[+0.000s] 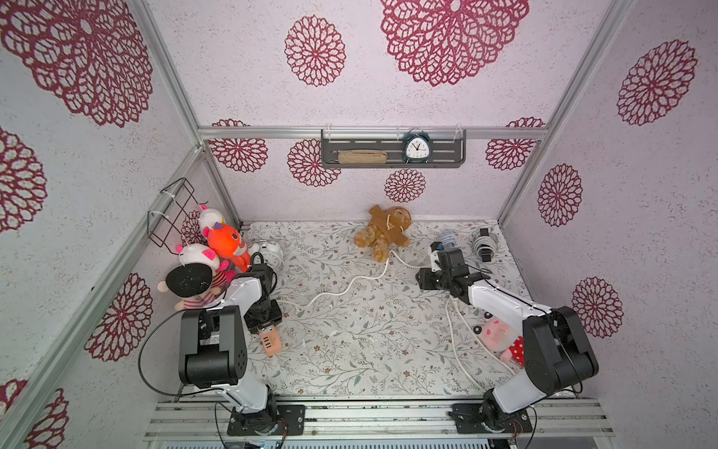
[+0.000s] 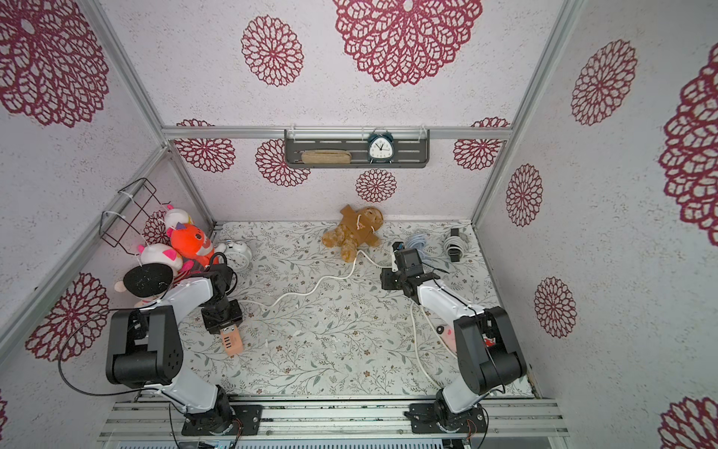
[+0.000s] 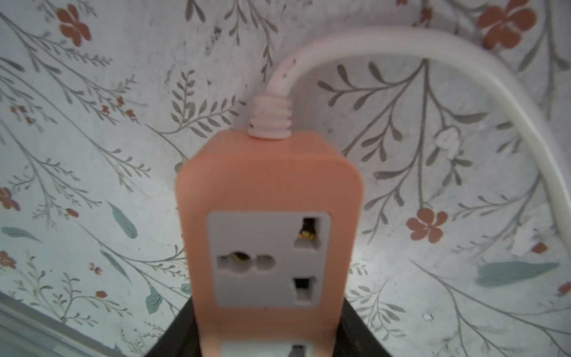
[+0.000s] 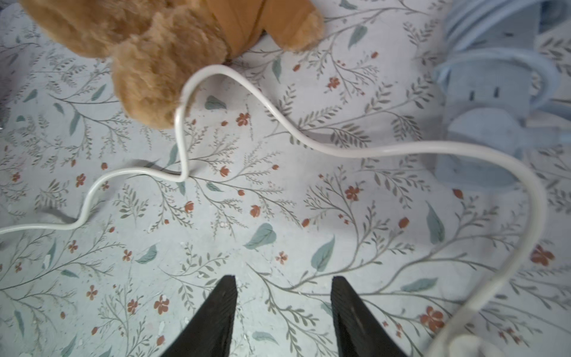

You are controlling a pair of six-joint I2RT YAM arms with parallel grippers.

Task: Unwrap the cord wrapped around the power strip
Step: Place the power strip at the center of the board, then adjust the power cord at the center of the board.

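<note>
The power strip [image 3: 268,185] is peach plastic, smooth and matt, and its socket face [image 3: 265,259] is a duller grey plastic. Its cord [image 4: 340,149] has a smooth white sheath with a faint sheen. The table [image 1: 349,357] covering looks like a matt printed sheet, scuffed in places. At twelve o'clock lies a bear [image 1: 382,233] of shaggy brown plush. The frame rail [image 1: 264,132] behind it is dull silvery metal.

Arms [image 1: 505,303] white-shelled, black joints, black cables; right hand [image 4: 283,279] black.

Pale walls [image 1: 349,97], crimson medallions [image 1: 315,50]; floral tabletop [image 1: 349,350]; grey shelf [image 1: 361,165]
</note>
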